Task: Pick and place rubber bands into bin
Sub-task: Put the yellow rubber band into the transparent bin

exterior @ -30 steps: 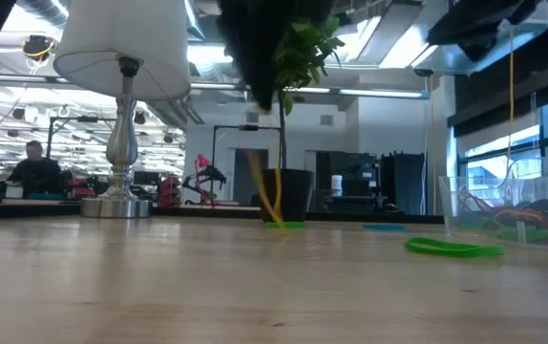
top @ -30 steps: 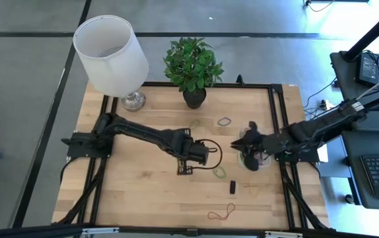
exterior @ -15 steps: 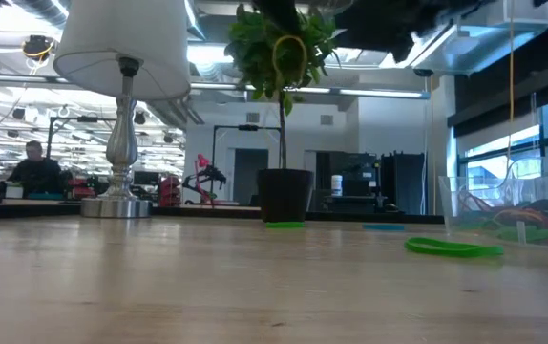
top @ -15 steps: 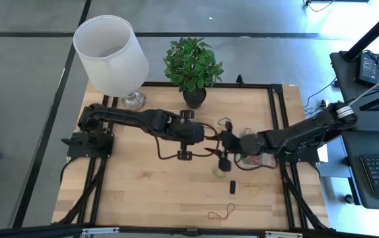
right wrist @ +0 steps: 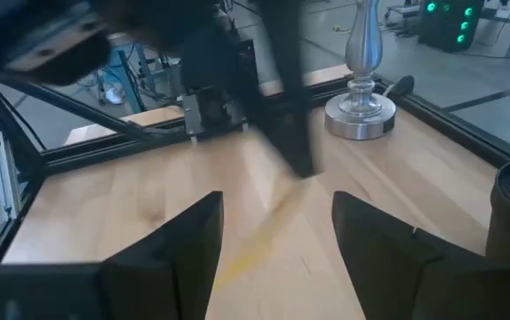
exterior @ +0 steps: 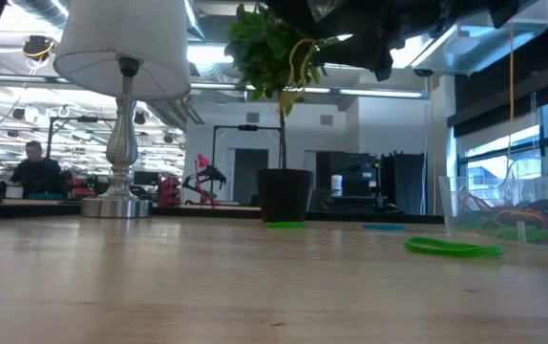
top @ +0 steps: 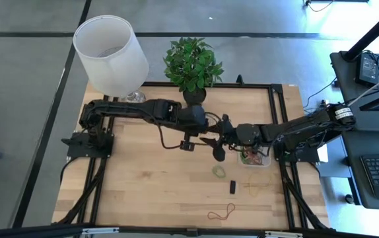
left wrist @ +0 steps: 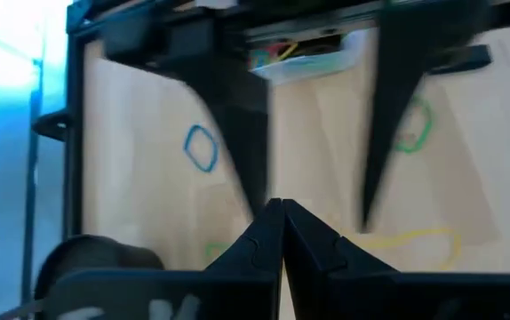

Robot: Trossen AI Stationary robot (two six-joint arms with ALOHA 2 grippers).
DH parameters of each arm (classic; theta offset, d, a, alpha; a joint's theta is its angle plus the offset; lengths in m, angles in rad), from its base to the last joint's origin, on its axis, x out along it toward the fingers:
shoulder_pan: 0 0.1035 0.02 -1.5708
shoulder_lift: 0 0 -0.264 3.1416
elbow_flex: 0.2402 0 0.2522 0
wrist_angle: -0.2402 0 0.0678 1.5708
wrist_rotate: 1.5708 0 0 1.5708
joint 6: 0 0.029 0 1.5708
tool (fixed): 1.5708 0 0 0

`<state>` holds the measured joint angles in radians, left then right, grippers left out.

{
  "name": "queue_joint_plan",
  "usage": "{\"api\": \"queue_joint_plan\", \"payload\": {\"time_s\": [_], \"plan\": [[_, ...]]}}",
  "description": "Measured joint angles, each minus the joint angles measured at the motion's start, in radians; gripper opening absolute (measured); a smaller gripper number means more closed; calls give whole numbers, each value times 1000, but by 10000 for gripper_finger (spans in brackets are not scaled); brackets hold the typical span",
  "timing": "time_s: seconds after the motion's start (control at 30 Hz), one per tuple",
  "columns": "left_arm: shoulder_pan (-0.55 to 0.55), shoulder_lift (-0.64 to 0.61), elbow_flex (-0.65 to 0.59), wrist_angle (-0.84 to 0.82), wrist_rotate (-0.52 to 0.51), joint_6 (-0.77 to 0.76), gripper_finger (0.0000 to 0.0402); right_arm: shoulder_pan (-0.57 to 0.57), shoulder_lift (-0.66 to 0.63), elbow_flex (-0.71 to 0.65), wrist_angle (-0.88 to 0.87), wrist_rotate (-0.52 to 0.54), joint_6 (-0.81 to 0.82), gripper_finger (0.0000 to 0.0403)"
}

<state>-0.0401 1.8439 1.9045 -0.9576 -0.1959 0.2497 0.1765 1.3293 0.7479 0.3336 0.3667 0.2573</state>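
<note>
My left gripper (top: 199,129) hangs high over the middle of the table, shut on a yellow rubber band (exterior: 298,63). My right gripper (top: 220,140) faces it from the table's right, open, its two fingers (left wrist: 246,151) spread on either side of the left fingertips (right wrist: 290,133). Whether they touch the band I cannot tell. The bin (top: 255,159), a clear tray with several coloured bands in it, stands at the right edge under the right arm. Loose bands lie flat on the wood: a green one (top: 219,172), a yellow one (top: 255,188) and a blue one (left wrist: 200,147). My left gripper pinches the upper end (exterior: 300,42) of the yellow band between its shut fingertips. The fingers slant down toward the table's right. The band hangs below them as a slack loop, lifted well clear of the table.
A lamp (top: 110,53) and a potted plant (top: 191,66) stand at the far edge. A small black block (top: 232,187) and a reddish band (top: 221,213) lie toward the near edge. The left half of the table is bare wood (top: 137,178).
My left gripper has risen from the table and gone toward the far right, tipping less steeply; the yellow band has come up with it, off the wood, and now hangs free. My right gripper has swung from over the bin toward the table's left, up to the left gripper.
</note>
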Motion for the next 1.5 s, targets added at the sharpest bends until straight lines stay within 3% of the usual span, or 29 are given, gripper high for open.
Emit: {"api": "queue_joint_plan", "payload": {"time_s": [0.2,0.33,0.6,0.77,1.03,1.17,1.5], "plan": [[50,0,0,46,77,49,2,-2,0,0,-1,4,-2,214],[63,0,0,111,154,70,2,-11,0,0,-11,29,-5,192],[62,-1,0,127,165,113,2,-31,0,0,-43,59,0,80],[68,-1,0,70,140,117,3,-31,0,0,-152,58,34,10],[148,-11,-11,-60,229,36,2,-31,0,0,-270,58,80,20],[163,-104,-180,32,235,-8,2,-31,-1,2,-272,22,79,7],[116,-538,-888,599,129,-217,2,-117,50,213,-604,0,11,3]]}}
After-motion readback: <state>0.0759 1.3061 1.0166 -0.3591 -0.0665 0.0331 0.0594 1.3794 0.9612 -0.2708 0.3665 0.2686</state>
